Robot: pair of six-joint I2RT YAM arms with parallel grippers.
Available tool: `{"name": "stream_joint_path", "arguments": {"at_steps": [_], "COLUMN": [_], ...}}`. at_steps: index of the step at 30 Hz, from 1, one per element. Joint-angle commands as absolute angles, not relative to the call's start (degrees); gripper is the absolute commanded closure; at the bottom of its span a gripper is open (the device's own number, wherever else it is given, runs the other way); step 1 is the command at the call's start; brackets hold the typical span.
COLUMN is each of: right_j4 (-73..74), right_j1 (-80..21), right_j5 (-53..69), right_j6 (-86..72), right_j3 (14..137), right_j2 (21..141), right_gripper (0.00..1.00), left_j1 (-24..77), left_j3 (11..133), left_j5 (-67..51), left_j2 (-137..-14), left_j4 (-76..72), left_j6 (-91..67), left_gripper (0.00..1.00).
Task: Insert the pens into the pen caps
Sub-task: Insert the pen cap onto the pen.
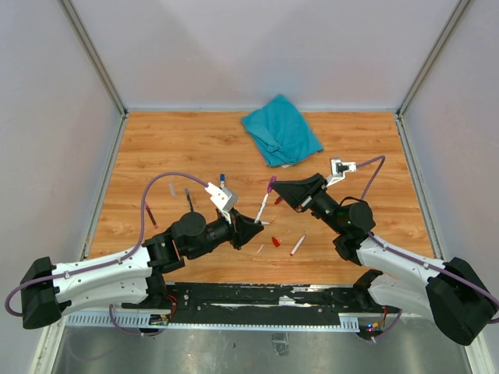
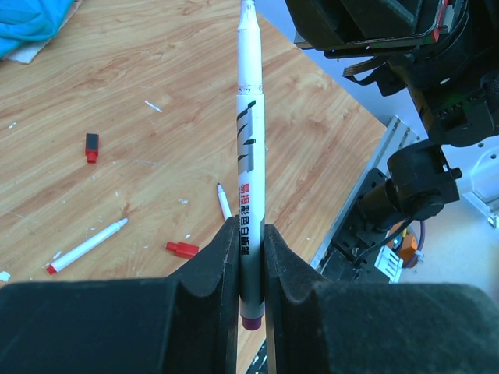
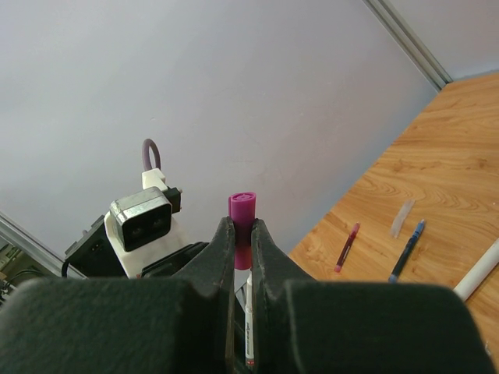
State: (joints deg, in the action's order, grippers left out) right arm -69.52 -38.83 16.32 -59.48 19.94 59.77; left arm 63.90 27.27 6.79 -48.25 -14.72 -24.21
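Top external shows us at the mating step: our left gripper clamps a white pen by its barrel above the bench, and our right gripper pinches a purple cap at its tip. Next we need a straight push along the pen.

Wood grain, cloth and plastic

The table is surfaced in smooth wood grain with a faint sheen. The teal cloth is seen as soft, matt and creased. The white pen and the purple cap are made of smooth, glossy plastic. The left gripper and right gripper are faced in matt black, finely grained material.
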Motion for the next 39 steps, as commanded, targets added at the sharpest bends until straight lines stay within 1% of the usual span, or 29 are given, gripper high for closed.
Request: {"name": "stream_joint_path", "arguments": {"at_steps": [1, 11, 23, 39], "right_j4": [-70.8, -71.3, -71.6, -72.2], "right_j1": [-38.4, -38.4, -38.4, -38.4], "right_j5": [17.2, 16.3, 13.6, 12.7], "right_j6": [-58.4, -58.5, -58.2, -58.8], "right_j3": [18.9, 18.1, 21.4, 21.4], "right_j2": [59.5, 59.4, 60.0, 60.4], "right_gripper": [0.99, 0.99, 0.99, 0.99], "left_j1": [64.4, 64.4, 64.4, 64.4], "left_j3": [28.3, 28.1, 28.2, 28.2], "left_j5": [7.3, 7.5, 7.3, 7.2], "left_j2": [-47.8, -47.8, -48.1, -48.2], "left_j4": [-16.0, -16.1, -16.2, -16.2], "left_j6": [-23.1, -23.2, -23.2, -23.2], "left_gripper": [0.99, 0.99, 0.99, 1.00]}}
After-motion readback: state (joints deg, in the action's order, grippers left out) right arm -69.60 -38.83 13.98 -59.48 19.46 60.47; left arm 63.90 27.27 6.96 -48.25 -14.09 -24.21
